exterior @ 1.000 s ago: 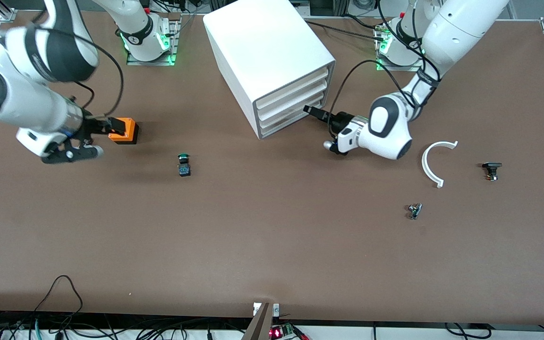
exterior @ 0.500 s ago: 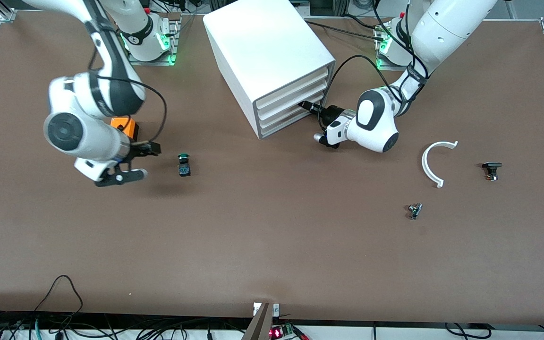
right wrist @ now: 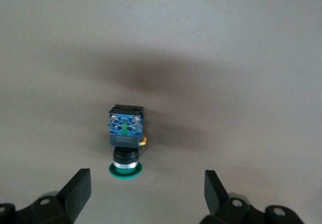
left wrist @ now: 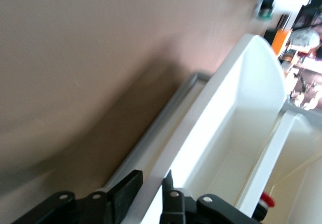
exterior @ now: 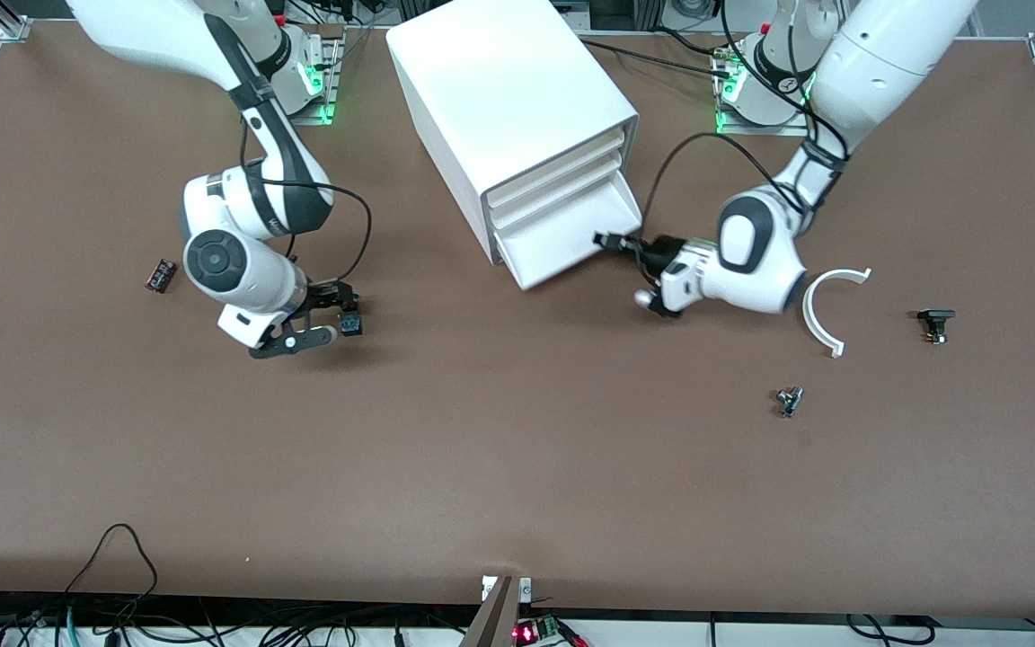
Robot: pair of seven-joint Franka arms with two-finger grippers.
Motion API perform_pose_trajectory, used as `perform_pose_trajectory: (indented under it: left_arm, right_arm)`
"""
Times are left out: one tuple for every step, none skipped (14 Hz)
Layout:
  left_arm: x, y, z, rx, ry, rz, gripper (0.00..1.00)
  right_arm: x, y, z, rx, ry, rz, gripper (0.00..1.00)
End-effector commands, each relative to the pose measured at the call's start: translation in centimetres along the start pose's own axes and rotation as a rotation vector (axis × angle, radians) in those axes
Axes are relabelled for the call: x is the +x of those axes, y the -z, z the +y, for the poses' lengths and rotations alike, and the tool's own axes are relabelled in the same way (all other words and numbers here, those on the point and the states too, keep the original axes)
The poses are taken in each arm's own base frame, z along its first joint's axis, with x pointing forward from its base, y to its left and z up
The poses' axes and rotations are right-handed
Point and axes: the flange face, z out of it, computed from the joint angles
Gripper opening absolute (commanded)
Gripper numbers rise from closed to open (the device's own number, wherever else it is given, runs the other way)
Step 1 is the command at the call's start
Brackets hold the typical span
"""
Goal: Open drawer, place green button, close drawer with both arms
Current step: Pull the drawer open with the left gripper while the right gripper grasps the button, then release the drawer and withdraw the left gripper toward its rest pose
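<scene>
The white cabinet [exterior: 508, 99] stands at the back middle of the table. Its lowest drawer [exterior: 571, 238] is pulled partly out and looks empty in the left wrist view [left wrist: 241, 108]. My left gripper [exterior: 609, 241] is shut on the drawer's front wall [left wrist: 151, 181], with one finger outside it and one inside. The green-capped button [right wrist: 125, 133] lies on its side on the table, toward the right arm's end. My right gripper [exterior: 338, 310] is open just over it [right wrist: 146, 176], the green cap between the fingertips and touching neither. In the front view the button [exterior: 353, 323] is partly hidden by that gripper.
A white curved piece [exterior: 827, 305], an all-black button part [exterior: 935, 322] and a small metal part [exterior: 788, 401] lie toward the left arm's end. A small black and red part [exterior: 161, 274] lies beside the right arm. The orange box [left wrist: 280, 39] shows only in the left wrist view.
My right arm swung from the orange box to over the button. My left gripper reached the lowest drawer's front, then drew it out toward the front camera.
</scene>
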Motion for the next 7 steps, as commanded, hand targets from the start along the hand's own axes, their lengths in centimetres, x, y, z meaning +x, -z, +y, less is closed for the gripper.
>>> perform_pose_trajectory:
  left_arm:
    - [1.9, 2.4, -0.3, 0.036, 0.042, 0.131, 0.99]
    - [2.1, 3.0, -0.3, 0.041, 0.043, 0.151, 1.0]
    - [2.1, 3.9, -0.1, 0.046, 0.036, 0.175, 1.0]
    - [2.2, 4.3, 0.0, 0.047, 0.034, 0.185, 1.0]
    - [2.1, 5.5, 0.2, 0.047, 0.026, 0.205, 1.0]
    - [2.1, 6.7, 0.5, 0.048, 0.019, 0.226, 1.0]
    - [1.9, 8.5, 1.3, 0.05, 0.008, 0.257, 1.0]
  right_arm:
    - [-0.2, -1.3, -1.7, 0.006, 0.029, 0.023, 1.0]
    - [-0.1, -1.9, -2.3, -0.001, 0.053, 0.033, 1.0]
    - [0.0, -2.6, -2.9, -0.003, 0.063, 0.036, 1.0]
    - [0.2, -3.2, -3.0, -0.002, 0.059, 0.04, 1.0]
    - [0.4, -3.8, -3.0, -0.001, 0.059, 0.045, 1.0]
    - [0.6, -4.2, -2.8, 0.0, 0.063, 0.054, 1.0]
    - [0.7, -4.8, -2.8, 0.0, 0.064, 0.056, 1.0]
